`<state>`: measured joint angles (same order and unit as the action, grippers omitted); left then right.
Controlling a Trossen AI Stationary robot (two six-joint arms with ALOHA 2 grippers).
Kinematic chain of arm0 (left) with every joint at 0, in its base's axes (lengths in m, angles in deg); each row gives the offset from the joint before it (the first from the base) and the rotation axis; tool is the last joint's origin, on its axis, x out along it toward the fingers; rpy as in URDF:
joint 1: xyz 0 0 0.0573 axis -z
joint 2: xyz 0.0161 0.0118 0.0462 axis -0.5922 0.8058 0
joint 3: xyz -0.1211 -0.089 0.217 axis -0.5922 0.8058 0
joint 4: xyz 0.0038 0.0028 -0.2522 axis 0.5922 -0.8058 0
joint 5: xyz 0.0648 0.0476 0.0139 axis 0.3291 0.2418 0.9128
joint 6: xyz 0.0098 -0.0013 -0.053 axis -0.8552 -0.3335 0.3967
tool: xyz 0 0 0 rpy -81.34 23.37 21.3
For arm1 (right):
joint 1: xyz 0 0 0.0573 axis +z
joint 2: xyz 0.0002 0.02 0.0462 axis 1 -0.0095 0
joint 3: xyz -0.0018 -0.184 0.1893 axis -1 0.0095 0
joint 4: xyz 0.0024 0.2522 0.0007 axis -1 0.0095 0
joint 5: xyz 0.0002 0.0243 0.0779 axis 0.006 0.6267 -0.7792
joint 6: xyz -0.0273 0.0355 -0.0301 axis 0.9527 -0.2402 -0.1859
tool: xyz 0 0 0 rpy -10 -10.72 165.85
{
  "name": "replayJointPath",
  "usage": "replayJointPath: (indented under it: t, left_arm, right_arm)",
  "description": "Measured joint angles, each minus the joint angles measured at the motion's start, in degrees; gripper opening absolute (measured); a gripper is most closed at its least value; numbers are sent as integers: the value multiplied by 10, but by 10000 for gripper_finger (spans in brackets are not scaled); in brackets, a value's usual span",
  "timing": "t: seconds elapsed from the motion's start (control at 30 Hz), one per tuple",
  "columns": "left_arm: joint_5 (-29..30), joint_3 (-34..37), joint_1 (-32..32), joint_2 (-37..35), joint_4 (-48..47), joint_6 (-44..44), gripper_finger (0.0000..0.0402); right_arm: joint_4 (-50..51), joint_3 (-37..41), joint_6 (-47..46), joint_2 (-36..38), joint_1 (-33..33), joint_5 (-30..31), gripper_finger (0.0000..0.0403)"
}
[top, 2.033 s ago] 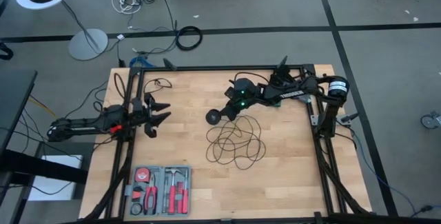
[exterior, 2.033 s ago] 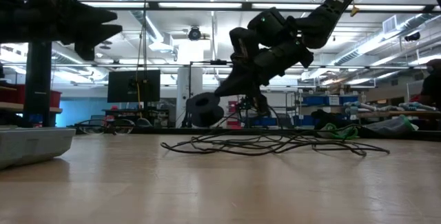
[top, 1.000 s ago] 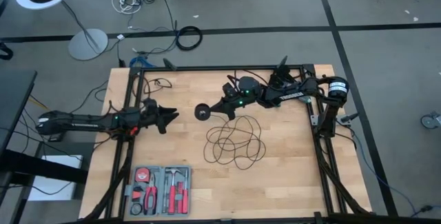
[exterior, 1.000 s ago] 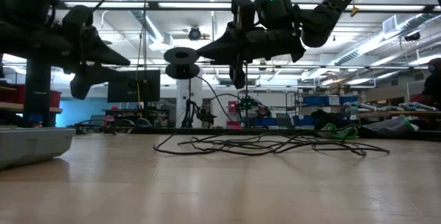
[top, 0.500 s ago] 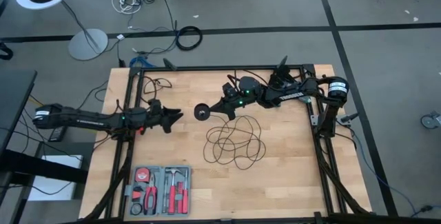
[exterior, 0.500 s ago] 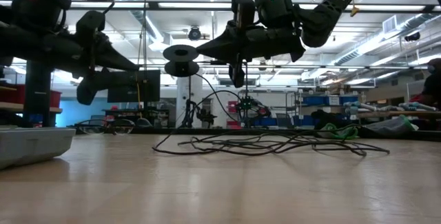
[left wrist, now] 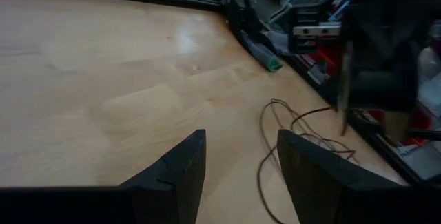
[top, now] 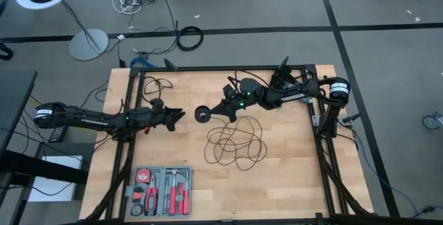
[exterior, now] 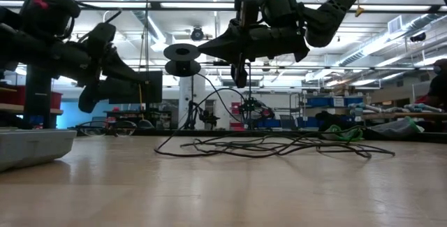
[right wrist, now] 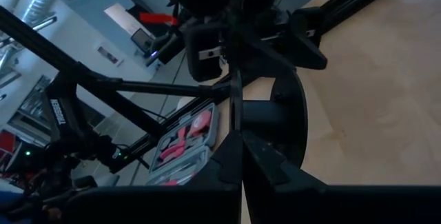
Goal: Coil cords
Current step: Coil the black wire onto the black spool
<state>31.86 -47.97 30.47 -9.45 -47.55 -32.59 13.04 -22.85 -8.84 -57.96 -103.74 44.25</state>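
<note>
Two grippers are meeting: right gripper [top: 216, 109], fingers pinching the rim of the empty spool; left gripper [top: 178, 115] half-open, reaching toward the spool.

So it's a light wood butcher-block table [top: 277, 176] with a black metal frame around it. Lying right on it near the middle is the thin black cord [top: 235, 142] in a messy pile of loops, and down at the front left corner there's a grey tool tray [top: 160, 190] with red-handled tools in it
</note>
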Motion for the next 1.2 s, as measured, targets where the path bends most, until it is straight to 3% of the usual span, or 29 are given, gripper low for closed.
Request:
replayJointPath:
  t: [0.23,0.53,0.63,0.87,1.2]
  left_arm:
    - [1,0,-9,21,1,-6,203]
    - [54,0,-9,26,44,-46,236]
    - [55,0,-9,26,60,-18,236]
    - [-14,0,-9,26,93,25,227]
    - [-51,-24,-9,27,100,4,214]
  right_arm:
    - [0,0,0,0,0,0,0]
    - [0,0,0,0,0,1,0]
    - [0,0,1,0,0,2,0]
    - [-4,0,5,0,0,4,1]
    - [-20,0,1,0,0,3,1]
